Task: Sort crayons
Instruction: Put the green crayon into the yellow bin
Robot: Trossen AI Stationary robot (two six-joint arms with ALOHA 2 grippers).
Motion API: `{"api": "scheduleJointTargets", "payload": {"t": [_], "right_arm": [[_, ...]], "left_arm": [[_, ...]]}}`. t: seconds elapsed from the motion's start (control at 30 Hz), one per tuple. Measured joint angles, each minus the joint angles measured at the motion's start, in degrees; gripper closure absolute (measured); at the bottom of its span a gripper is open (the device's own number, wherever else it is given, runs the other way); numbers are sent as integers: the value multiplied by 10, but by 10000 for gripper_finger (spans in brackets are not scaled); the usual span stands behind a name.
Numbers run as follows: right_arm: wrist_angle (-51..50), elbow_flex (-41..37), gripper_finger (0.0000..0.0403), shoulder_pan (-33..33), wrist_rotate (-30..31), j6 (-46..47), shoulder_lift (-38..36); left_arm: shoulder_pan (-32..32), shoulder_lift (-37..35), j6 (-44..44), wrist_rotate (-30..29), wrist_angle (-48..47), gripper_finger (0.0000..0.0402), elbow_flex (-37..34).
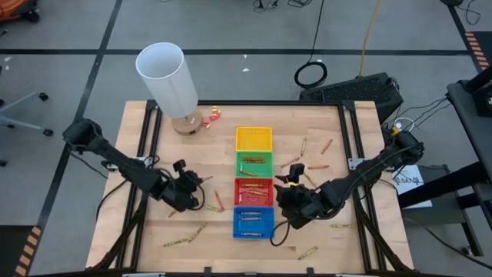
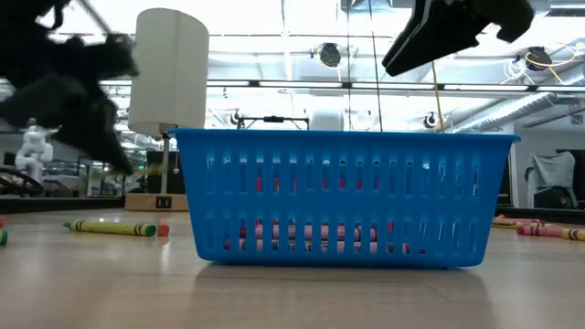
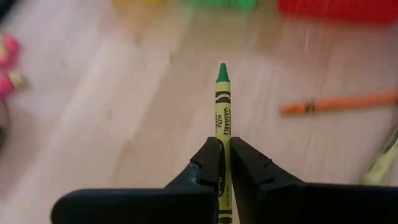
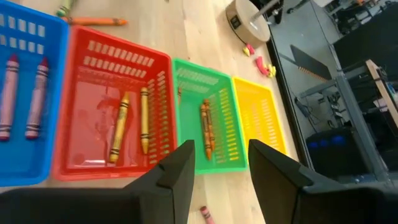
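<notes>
**Four trays in a row, a green crayon in the left grip**

Nearest the table's front edge, blue tray [image 1: 253, 222], with three purplish crayons [image 4: 23, 94], two lying side by side. Next, red tray [image 1: 253, 191], with two yellow-gold crayons [image 4: 130, 124]. Then green tray [image 1: 254, 164], with three orange-brown crayons [image 4: 206, 127], two pressed together. Farthest, yellow tray [image 1: 253, 138], empty. Beyond the trays, white cylinder [image 1: 167, 80] on a round wooden base.

Loose crayons [image 1: 184, 236] scattered over the table [image 1: 134, 231] on both sides of the row.

Left gripper [image 1: 190, 185] left of the red tray, fingers pinched on a green crayon [image 3: 222, 102], tip pointing forward past the fingers; only the left wrist view shows this grip. Right gripper [image 4: 213, 163] over the trays' right side, fingers part open, nothing between them.

From table height, only the blue tray's slatted wall visible, plus a green crayon [image 2: 111, 228] lying to its left.
</notes>
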Motion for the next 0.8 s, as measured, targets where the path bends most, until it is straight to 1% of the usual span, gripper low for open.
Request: {"api": "scheduleJointTargets", "payload": {"t": [0.07, 0.17, 0.3, 0.4, 0.5, 0.57, 0.7, 0.8], "right_arm": [[-8, 0, 268, -8, 0, 6, 0], [-12, 0, 268, -17, -1, 11, 0], [-24, 0, 268, -24, -1, 25, 0], [-38, 0, 268, -24, -3, 57, 0], [-34, -7, 268, -24, -3, 82, 0], [-33, -14, 268, -24, -3, 96, 0], [-30, -30, 268, -22, -3, 122, 0], [-28, -38, 268, -17, -3, 128, 0]], "left_arm": [[13, -30, 53, -16, 7, 382, 5], [39, -70, 159, -38, 38, 382, 9], [86, -106, 330, -62, 149, 382, 10], [122, -112, 467, -61, 258, 382, 10], [166, -112, 585, -19, 356, 382, 10], [203, -112, 636, 21, 409, 382, 10], [286, -110, 686, 96, 481, 382, 11], [342, -100, 682, 133, 517, 382, 11]]}}
